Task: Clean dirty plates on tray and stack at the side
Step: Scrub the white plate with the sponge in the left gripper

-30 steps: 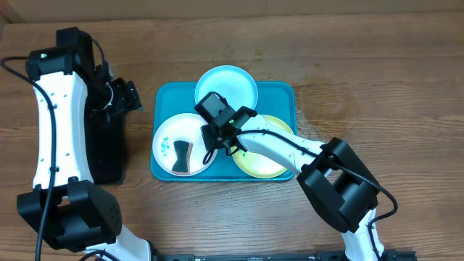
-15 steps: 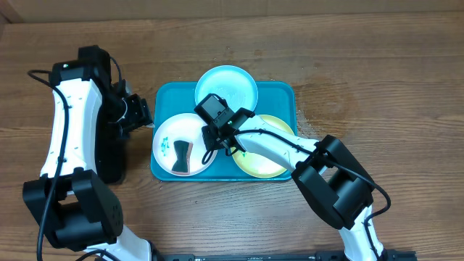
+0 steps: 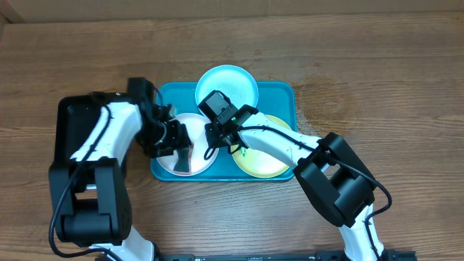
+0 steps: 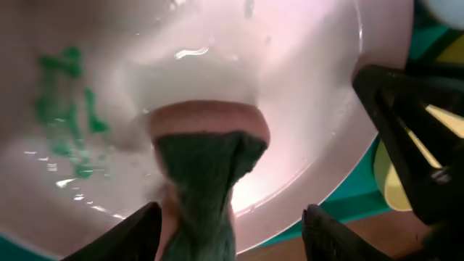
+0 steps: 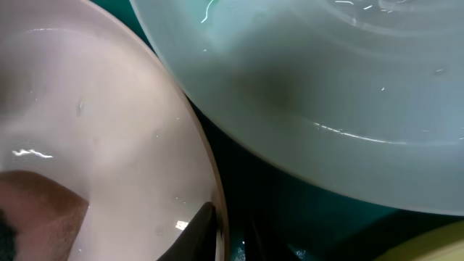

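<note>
Your left fingers (image 4: 134, 235) sit spread either side of the sponge (image 4: 206, 167) in the white plate (image 4: 290, 65), on the tray (image 3: 279, 94)'s end toward the counter's left edge. I'd guess they're lined up to grab it and scrub the green smears (image 4: 69, 109). Right fingers (image 5: 199, 228) are at that plate's rim, probably steadying it, but I can't tell if they're clamped.

Overhead: fixed above, looking straight down on the table (image 3: 377, 65), far off, both my arms in frame. Left wrist: very close, looking past my fingers (image 4: 123, 235) into the white plate (image 4: 217, 58). Right wrist: closer yet, at that plate's rim. All three views share it.
</note>
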`<control>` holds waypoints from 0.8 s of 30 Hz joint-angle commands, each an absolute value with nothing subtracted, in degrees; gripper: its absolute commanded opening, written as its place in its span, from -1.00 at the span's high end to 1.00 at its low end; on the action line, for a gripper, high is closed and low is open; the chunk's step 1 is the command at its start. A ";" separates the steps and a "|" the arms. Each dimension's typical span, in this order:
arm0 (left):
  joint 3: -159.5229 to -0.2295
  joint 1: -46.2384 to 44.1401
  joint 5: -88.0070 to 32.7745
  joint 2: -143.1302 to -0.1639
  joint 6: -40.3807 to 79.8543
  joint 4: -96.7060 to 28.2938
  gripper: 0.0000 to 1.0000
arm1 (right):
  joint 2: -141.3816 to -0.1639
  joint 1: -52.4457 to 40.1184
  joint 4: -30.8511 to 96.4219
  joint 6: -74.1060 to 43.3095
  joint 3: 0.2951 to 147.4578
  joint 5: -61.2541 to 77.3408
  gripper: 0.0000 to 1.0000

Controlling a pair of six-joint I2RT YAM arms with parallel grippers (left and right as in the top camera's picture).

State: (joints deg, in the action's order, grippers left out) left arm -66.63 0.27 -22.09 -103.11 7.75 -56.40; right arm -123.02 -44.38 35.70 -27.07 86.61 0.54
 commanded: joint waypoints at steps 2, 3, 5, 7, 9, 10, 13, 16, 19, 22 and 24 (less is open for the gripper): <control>-64.23 -1.06 -22.26 -103.11 9.50 -54.72 -0.24 | -124.64 -43.38 36.56 -27.27 85.95 0.36 0.73; -64.10 -1.21 -21.17 -103.11 9.50 -54.61 -0.22 | -124.64 -43.38 36.47 -27.27 85.95 0.54 0.73; -63.83 -1.21 -19.86 -103.11 9.54 -54.61 -0.19 | -124.64 -43.38 36.47 -27.27 85.95 0.54 0.73; -63.61 -1.21 -19.11 -103.11 10.28 -54.52 -0.19 | -124.64 -43.38 36.47 -27.27 85.95 0.54 0.73; -63.31 -1.21 -19.05 -103.11 10.57 -53.82 -0.16 | -124.64 -43.38 36.47 -27.27 85.95 0.54 0.73; -63.09 -1.28 -19.03 -103.11 10.74 -53.30 -0.15 | -124.64 -43.38 36.47 -27.27 85.95 0.54 0.73; -62.06 -1.28 -19.07 -103.11 11.33 -51.96 -0.11 | -124.64 -43.38 36.49 -27.27 85.95 0.54 0.73; -60.38 -1.28 -19.09 -103.11 12.45 -50.17 -0.03 | -124.64 -43.38 36.56 -27.24 85.95 0.54 0.73; -60.10 -1.28 -19.14 -103.11 12.95 -49.34 0.42 | -124.64 -43.38 36.49 -27.27 85.95 0.51 0.73; -60.10 -1.26 -19.11 -103.11 13.39 -48.73 0.64 | -124.64 -43.38 36.47 -27.27 85.95 0.51 0.73; -60.10 -1.26 -19.09 -103.11 13.34 -48.16 0.70 | -124.64 -43.38 36.49 -27.27 85.95 0.51 0.73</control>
State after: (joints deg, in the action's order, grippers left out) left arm -60.45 -1.06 -19.29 -103.11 12.34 -48.95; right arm -123.02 -44.23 35.83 -27.05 86.61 1.26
